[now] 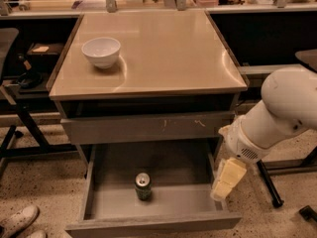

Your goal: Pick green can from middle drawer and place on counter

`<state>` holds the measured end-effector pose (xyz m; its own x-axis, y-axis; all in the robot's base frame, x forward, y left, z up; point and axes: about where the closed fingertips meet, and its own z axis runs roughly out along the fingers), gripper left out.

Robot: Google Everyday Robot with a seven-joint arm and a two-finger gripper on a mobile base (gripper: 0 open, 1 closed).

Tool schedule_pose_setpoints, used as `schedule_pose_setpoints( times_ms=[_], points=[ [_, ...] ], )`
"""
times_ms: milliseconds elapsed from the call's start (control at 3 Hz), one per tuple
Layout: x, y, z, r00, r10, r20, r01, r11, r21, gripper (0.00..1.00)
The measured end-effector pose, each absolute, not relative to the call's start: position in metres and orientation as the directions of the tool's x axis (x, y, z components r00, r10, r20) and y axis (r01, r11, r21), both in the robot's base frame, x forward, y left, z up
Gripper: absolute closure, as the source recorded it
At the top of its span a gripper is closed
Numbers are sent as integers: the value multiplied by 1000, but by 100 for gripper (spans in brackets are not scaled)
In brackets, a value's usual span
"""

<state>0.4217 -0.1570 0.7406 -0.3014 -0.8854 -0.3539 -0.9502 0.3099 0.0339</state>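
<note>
The green can [143,186] stands upright in the middle drawer [193,203], its long axis vertical and its shiny silver top with the pull tab facing up. It sits on the flat grey floor of the drawer, a little left of centre and towards the front, apart from every wall. The drawer is pulled well out from the grey cabinet, below a closed drawer front [143,128] that bears pale scratches.

The gripper [225,182], cream-coloured, hangs pointing down at the right-hand wall of the open drawer, near its front corner. Whether it is open or closed cannot be told from this angle; it holds nothing. The can lies to the left of it, well apart, with bare drawer floor between them, and its top sits at about the height of the gripper's lower end. The white arm [282,108] reaches in from the right side and slopes down to the gripper.

Above, the counter [168,58] is a glossy tan surface. A white bowl [101,51] stands on it near the left edge, about midway between front and back. A pale shoe [17,221] shows on the speckled floor at the lower left.
</note>
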Motion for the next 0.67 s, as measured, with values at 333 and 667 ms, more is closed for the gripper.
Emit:
schedule_pose_setpoints(
  times_ms=[333, 667],
  points=[
    [428, -145, 684, -345, -842, -414, -937, 337, 96, 0],
    [440, -124, 640, -362, -799, -480, -931, 337, 141, 0]
  ],
)
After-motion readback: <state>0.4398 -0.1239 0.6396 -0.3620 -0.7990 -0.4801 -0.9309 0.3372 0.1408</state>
